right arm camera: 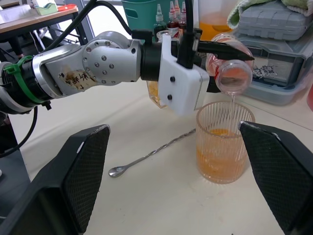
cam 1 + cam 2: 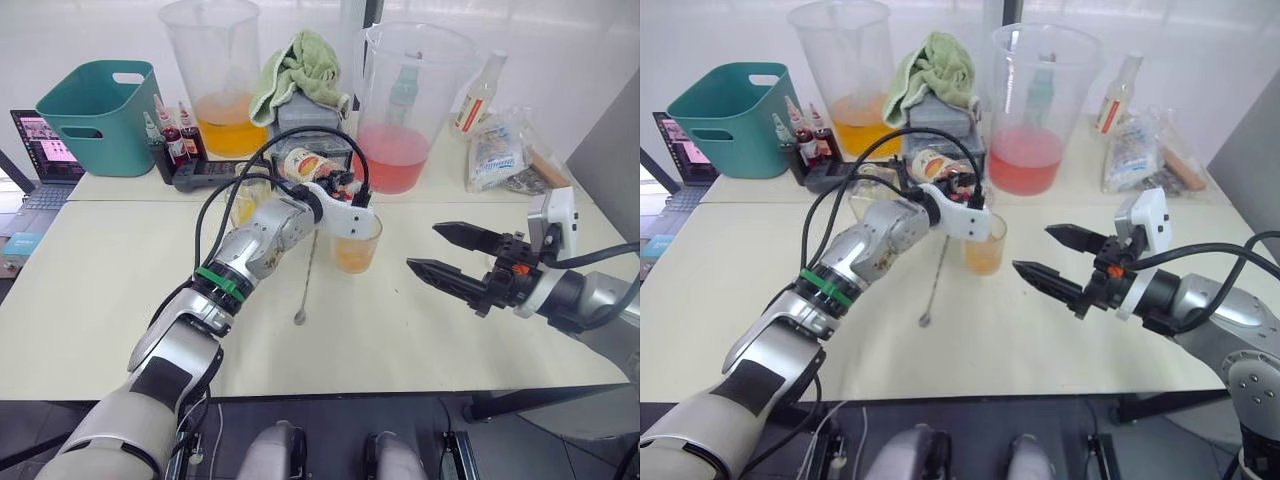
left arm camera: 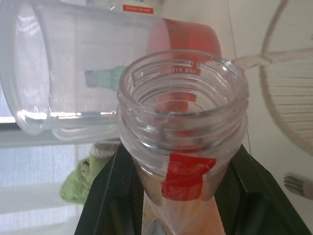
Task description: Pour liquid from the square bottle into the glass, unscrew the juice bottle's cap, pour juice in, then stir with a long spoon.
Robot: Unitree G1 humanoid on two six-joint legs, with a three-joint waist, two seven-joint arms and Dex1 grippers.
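Pale tabletop (image 2: 90, 300), cluttered along the far edge. Nearest: right gripper (image 2: 440, 250) hovering above the table, its 2 fingers spread wide, holding nothing. Long spoon (image 1: 151, 154) lies flat on the table beside the glass (image 1: 222, 147), bowl end toward the robot. Glass upright, orange liquid in its lower part. Left gripper (image 1: 215, 49) clamped on the juice bottle (image 1: 230, 71), uncapped, tipped mouth-down over the glass rim. Beyond: 2 large pitchers, orange liquid (image 2: 228, 135) and pink liquid (image 2: 392, 160); teal bin (image 2: 100, 115) far left.
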